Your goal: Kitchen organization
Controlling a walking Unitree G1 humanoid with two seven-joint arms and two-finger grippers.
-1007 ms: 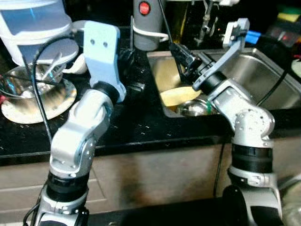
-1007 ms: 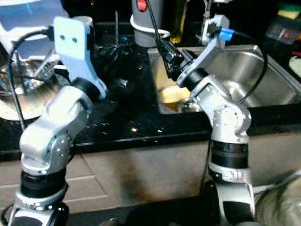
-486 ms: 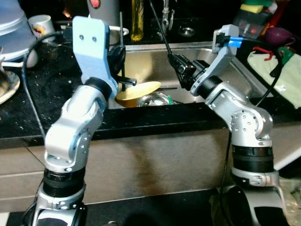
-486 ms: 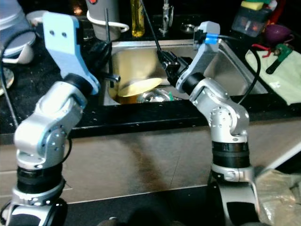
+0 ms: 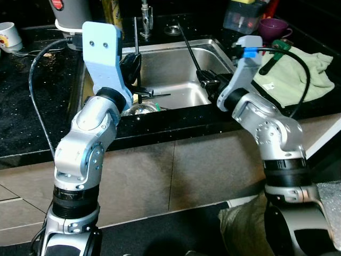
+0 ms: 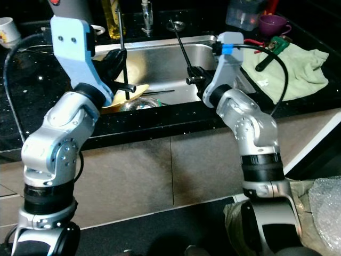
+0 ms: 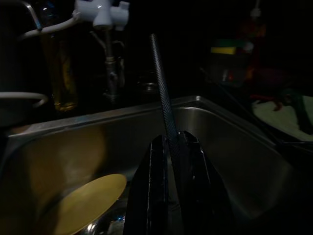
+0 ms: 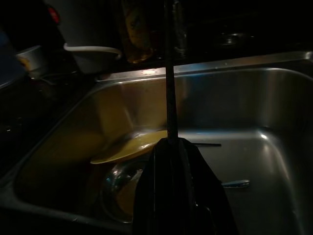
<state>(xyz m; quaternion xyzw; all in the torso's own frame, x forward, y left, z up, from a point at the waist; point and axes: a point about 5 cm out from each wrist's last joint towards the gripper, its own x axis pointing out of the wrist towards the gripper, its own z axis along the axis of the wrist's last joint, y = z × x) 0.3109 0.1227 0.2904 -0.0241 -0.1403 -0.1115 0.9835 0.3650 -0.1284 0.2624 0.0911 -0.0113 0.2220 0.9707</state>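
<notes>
A steel sink (image 5: 184, 80) is set in the black counter (image 5: 32, 106) in front of me. In it lie a yellow plate (image 7: 83, 205), tilted against the left wall, and a steel bowl (image 5: 139, 108) beside it. My left gripper (image 6: 121, 16) is raised over the sink's left edge, its long black fingers (image 7: 164, 98) pressed together and holding nothing. Over the sink's right part, my right gripper (image 5: 179, 26) points up and away, shut and empty too. The right wrist view looks along its fingers (image 8: 169, 98) at the plate (image 8: 132, 147) and bowl (image 8: 117, 186).
A tap (image 5: 144, 8), an oil bottle (image 6: 111, 16) and a grey kettle (image 5: 69, 10) stand behind the sink. A green cloth (image 5: 298, 80) with a tool on it lies at the right, near a purple cup (image 5: 272, 25). A white cup (image 5: 10, 34) sits far left.
The whole view has swung along the counter: the sink has come to the middle and the cloth at the right has come into view. My left arm keeps its raised pose; my right gripper has come lower and turned.
</notes>
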